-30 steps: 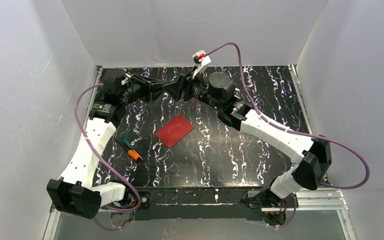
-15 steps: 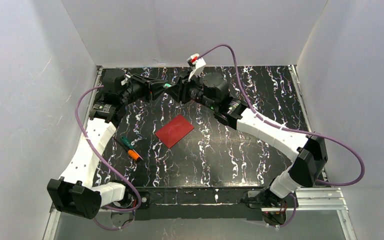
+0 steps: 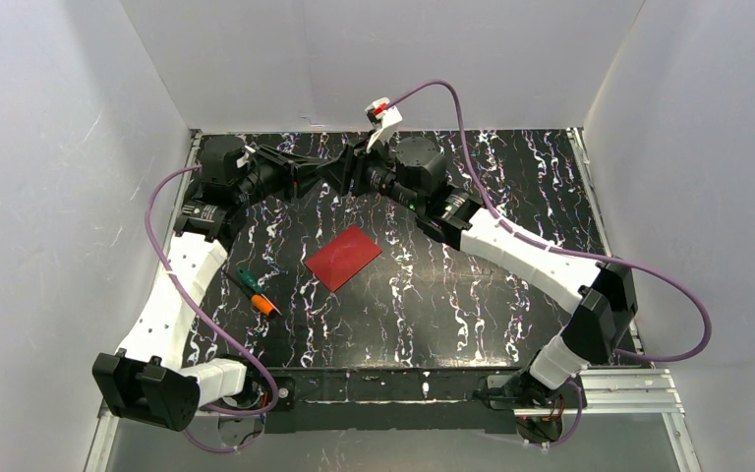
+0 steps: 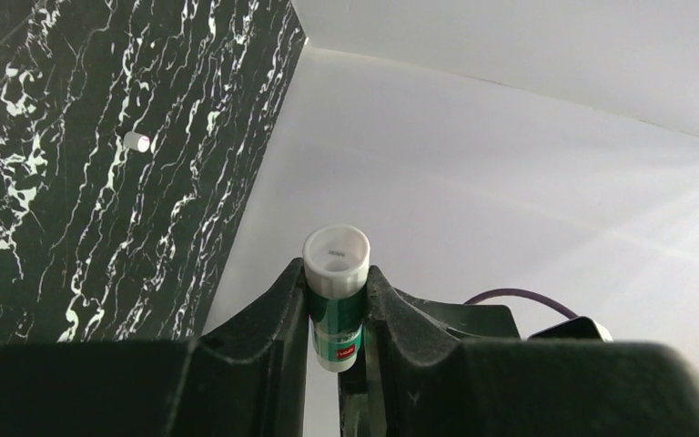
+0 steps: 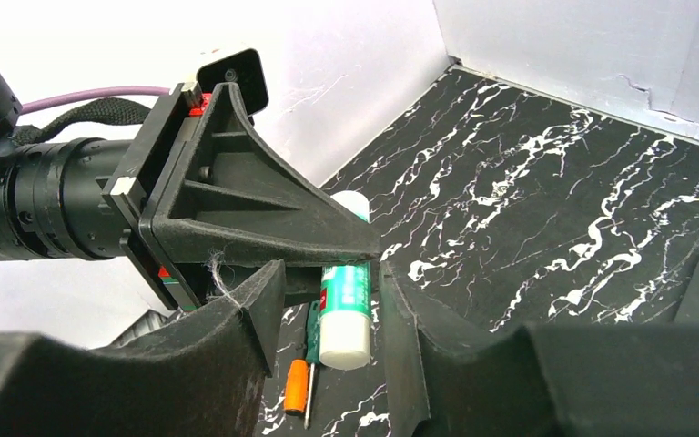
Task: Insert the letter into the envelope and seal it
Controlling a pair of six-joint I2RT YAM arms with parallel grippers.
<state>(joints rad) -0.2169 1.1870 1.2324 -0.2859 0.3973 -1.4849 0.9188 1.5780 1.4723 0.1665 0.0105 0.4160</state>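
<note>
The dark red envelope (image 3: 343,257) lies flat in the middle of the black marbled table (image 3: 511,177), with its flap down. The letter is out of view. Above the far edge, my left gripper (image 3: 320,175) is shut on a green glue stick (image 4: 337,305), whose white ends stick out to either side of the fingers. My right gripper (image 3: 350,175) faces it tip to tip. In the right wrist view the right gripper (image 5: 328,282) stands open around one of the glue stick's (image 5: 346,305) white ends. One finger is close beside the stick and the other stands apart from it.
An orange and a green screwdriver (image 3: 258,292) lie left of the envelope and also show below the jaws. A small white cylinder (image 4: 136,142) lies on the table. White walls enclose the back and both sides.
My right arm has slid left, bringing its gripper up to the tip of the left gripper and around the glue stick. The left arm and the envelope have not moved.
</note>
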